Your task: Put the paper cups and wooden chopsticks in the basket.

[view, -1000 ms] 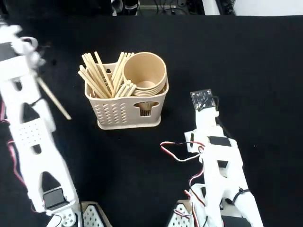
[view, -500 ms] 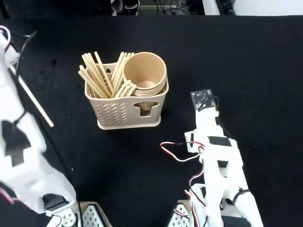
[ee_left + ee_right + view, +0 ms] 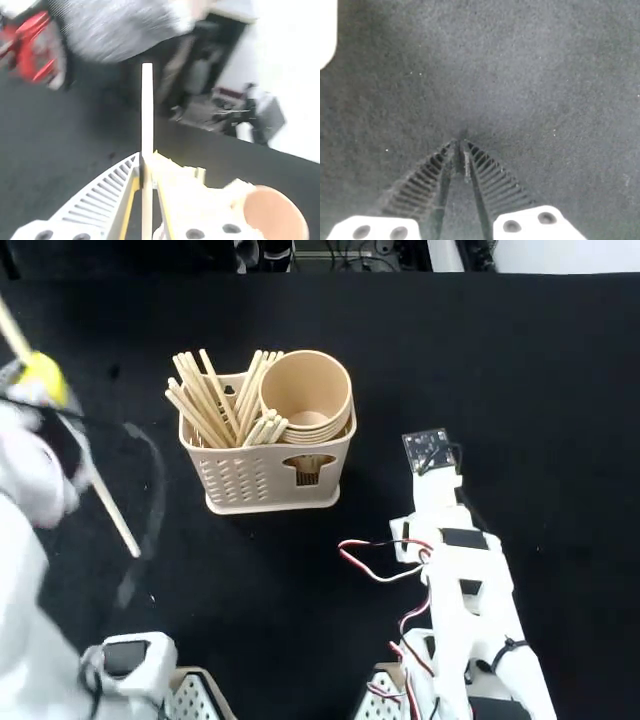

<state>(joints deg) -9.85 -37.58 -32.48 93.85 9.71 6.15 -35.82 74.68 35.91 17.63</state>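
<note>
One wooden chopstick [image 3: 110, 508] is pinched in the left claw [image 3: 146, 165], clenched between its white ribbed finger and its yellowish one. In the left wrist view the stick runs straight out past the fingertips, its blunt end up against the blurred room behind. From the high view that chopstick slants across the left edge of the black worktop [image 3: 520, 370], held up off the cloth, its lower end well to the left of the basket [image 3: 255, 480] and apart from it. The left arm itself is blurred there, with a yellow part near its upper end.

The cream, perforated basket stands upright near the middle of the worktop. A bundle of chopsticks [image 3: 215, 400] leans in its left half, fanned out above the rim. Nested paper cups [image 3: 305, 390] sit in its right half, mouths up.

The right arm [image 3: 455, 570] lies to the right of the basket and below it, clear of it. Its right claw [image 3: 460, 150] is clenched on nothing, the ribbed fingers meeting at the tips just over the bare dark cloth.
</note>
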